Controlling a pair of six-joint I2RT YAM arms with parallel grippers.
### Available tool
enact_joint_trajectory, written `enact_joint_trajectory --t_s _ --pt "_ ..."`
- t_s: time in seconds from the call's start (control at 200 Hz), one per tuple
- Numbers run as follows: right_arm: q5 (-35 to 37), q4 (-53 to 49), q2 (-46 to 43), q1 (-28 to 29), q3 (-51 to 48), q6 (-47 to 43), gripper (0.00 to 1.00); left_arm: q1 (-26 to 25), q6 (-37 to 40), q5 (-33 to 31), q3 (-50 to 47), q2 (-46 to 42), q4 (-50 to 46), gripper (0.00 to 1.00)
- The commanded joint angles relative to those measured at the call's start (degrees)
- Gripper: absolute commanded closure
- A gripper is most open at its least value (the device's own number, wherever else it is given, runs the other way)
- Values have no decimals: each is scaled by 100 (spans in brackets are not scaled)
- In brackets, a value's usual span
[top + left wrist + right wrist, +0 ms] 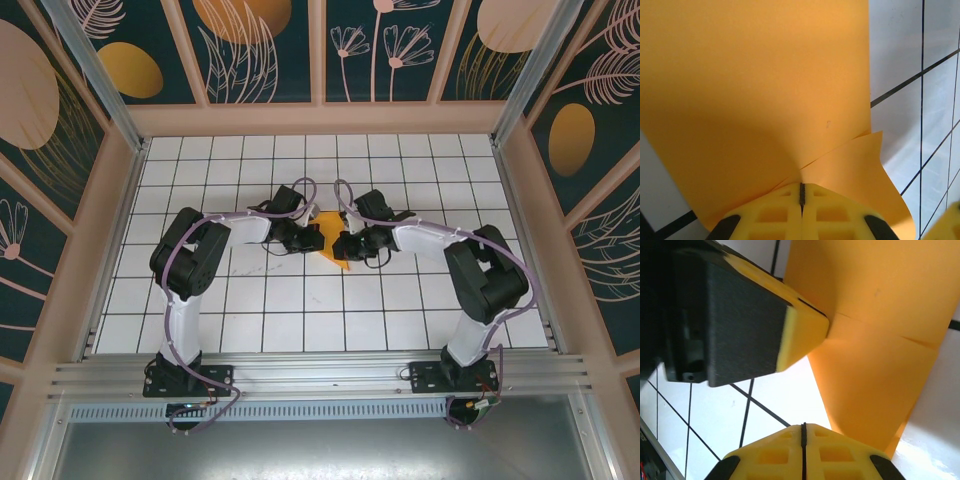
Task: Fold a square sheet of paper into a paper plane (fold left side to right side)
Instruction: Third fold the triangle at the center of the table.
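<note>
- White tabletop with a black grid, boxed in by teal walls with a leaf pattern.
- Left hand is clenched, its ribbed yellow fingertips pinching the orange-yellow sheet of paper where overlapping layers meet.
- Right hand is clenched with nothing in its seam; the sheet's edge passes just beside it.
- The sheet is thin, matte and smooth. It sits at the tabletop's centre between the hands, narrowing to a point toward the near edge.

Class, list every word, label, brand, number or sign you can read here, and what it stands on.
No readable text anywhere. The orange-yellow paper is blank, the left hand and right hand carry no label, and the gridded table and painted wall panels bear lines and plant shapes, no writing.
</note>
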Motion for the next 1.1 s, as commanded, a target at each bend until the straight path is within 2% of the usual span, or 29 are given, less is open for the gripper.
enact_joint_trajectory --t_s 0.0,0.686,1.096 --pt "-148 -251 212 -16 -52 5 93 -26 130 -702 -180 371 -401 92" --pt "316 -763 559 -12 -123 -87 94 -22 196 -808 -112 391 -530 93" --pt "360 -985 70 -17 -801 75 99 -28 237 -887 -14 460 -594 93"
